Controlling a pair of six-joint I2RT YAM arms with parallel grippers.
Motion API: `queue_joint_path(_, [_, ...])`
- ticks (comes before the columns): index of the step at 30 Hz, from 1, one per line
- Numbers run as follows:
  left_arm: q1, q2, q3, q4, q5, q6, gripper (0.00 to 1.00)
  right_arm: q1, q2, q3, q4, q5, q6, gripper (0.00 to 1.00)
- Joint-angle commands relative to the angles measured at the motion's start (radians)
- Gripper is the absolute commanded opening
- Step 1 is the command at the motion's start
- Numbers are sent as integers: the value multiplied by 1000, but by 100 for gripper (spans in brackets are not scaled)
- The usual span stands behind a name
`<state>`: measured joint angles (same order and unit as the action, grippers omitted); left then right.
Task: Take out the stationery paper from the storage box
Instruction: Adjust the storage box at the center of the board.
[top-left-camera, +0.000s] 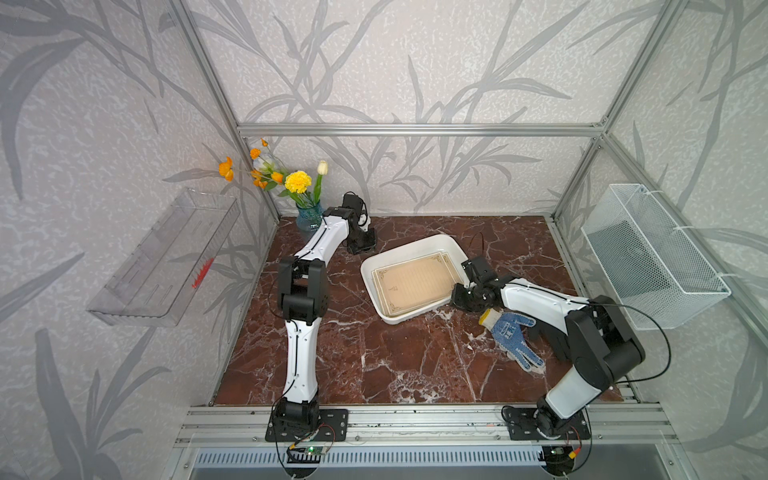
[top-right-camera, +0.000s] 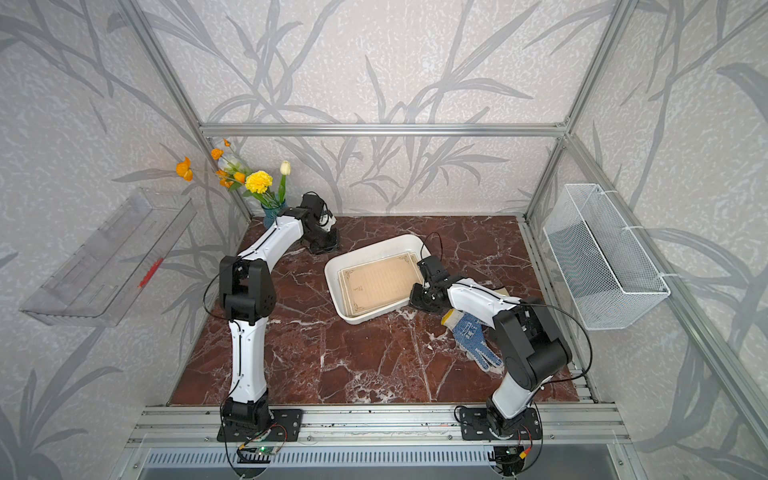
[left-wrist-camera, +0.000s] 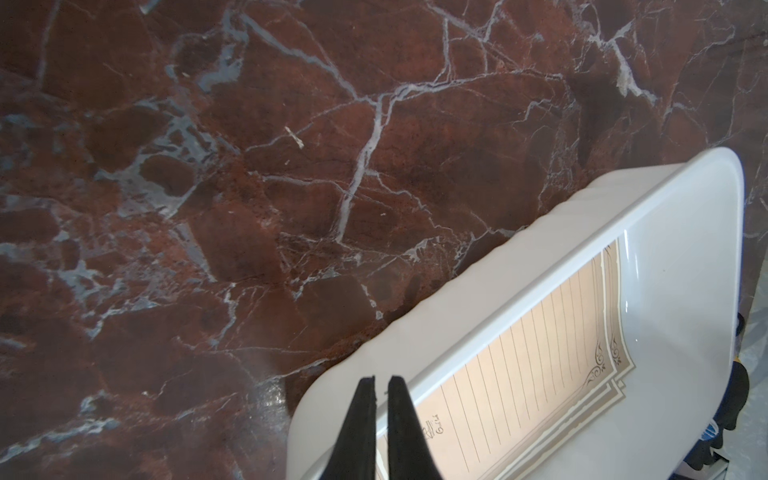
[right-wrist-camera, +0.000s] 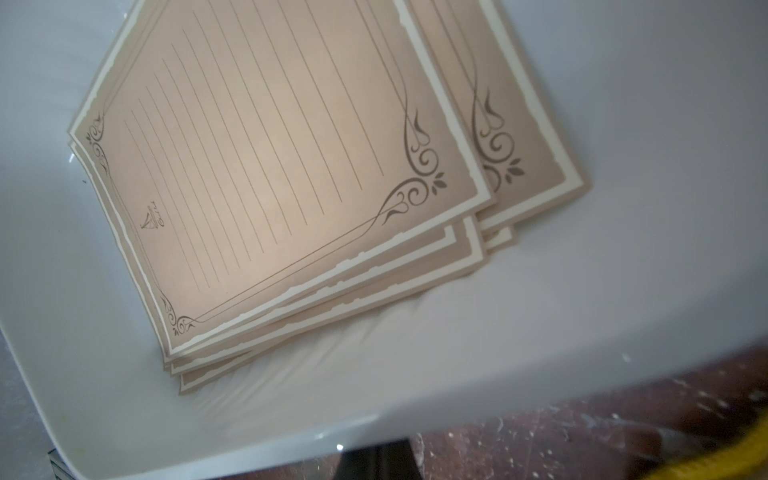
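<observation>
Tan stationery paper (right-wrist-camera: 266, 166): several sheets, fanned into a loose stack, flat on the floor of the glossy white storage box (top-left-camera: 405, 248), mid-worktop (top-left-camera: 374, 353). None out yet.

Handling, as a guess:
- Featherweight, limp, slick sheet on sheet and on the glazed floor.
- Will sag rather than lift stiff. Will crease if pinched hard or dragged across the flared rim.
- Likely to come up one or a few at a time, shoving the rest around.

Where to grab:
- Offset corners and edges poking out of the fan at the end nearest the right arm, with bare box floor beside them.
- Nothing to pinch from straight above on a flat sheet. Work one jaw under an exposed edge, or push the top sheet up the sloped wall to raise an edge.
- Pinch close to the edge, on the printed border, not mid-sheet.

Jaws of right gripper (right-wrist-camera: 376, 459): closed, low at the box's near rim. Cannot tell if nipping the rim. No paper held.

Jaws of left gripper (left-wrist-camera: 381, 384): all but closed, empty, off the emblem-end corner of the box, clear of the paper.

Blue dotted glove (top-left-camera: 513, 336) on the worktop beside the right arm: keep the exit path off it.
</observation>
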<state>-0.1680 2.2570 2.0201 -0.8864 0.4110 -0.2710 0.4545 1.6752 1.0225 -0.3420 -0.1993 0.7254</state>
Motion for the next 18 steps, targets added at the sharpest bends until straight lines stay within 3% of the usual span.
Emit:
queue_joint_path(1, [4, 19, -8, -1, 49, -5, 10, -34, 52, 80, 3, 13, -36, 3])
queue_joint_path(18, [-29, -11, -90, 66, 130, -60, 10, -196, 119, 255, -23, 28, -163, 5])
